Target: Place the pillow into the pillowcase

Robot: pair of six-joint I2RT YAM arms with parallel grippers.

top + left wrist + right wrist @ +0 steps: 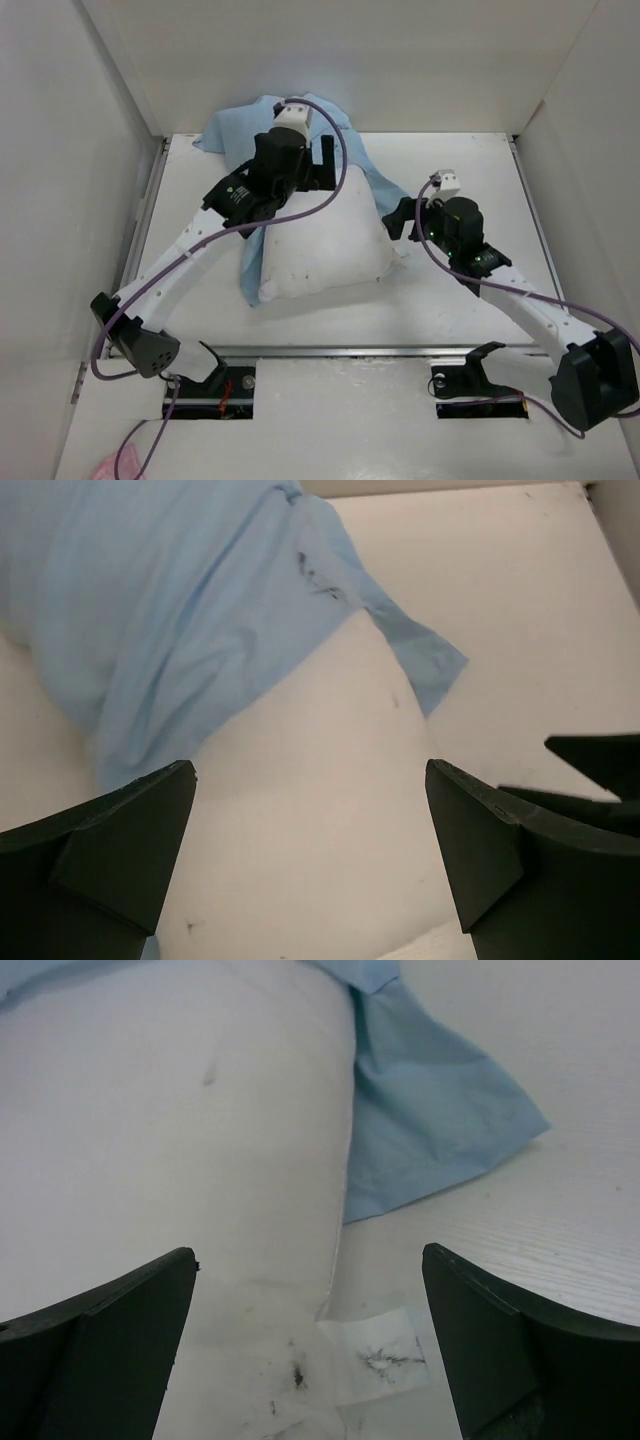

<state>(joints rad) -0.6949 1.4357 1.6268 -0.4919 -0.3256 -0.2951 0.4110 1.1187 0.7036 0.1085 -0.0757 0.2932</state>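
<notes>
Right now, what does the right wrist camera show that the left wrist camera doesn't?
Only right wrist: a small white tag with dark print at the edge of the pillow. Only left wrist: dark marks on the pillowcase, and a black part at the right edge, possibly the other arm. Both: pillow, light-blue pillowcase, white table, and an open, empty gripper: right gripper, left gripper.

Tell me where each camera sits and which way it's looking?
Top external: fixed above and behind the robot, looking down on the table; both arms show whole, left gripper and right gripper open.
Left wrist: on the left arm, looking past its two black fingers at pillowcase and pillow.
Right wrist: on the right arm, looking between its own fingers at the pillow's corner and tag.
Shared: both wrist views show the pillow and pillowcase.
</notes>
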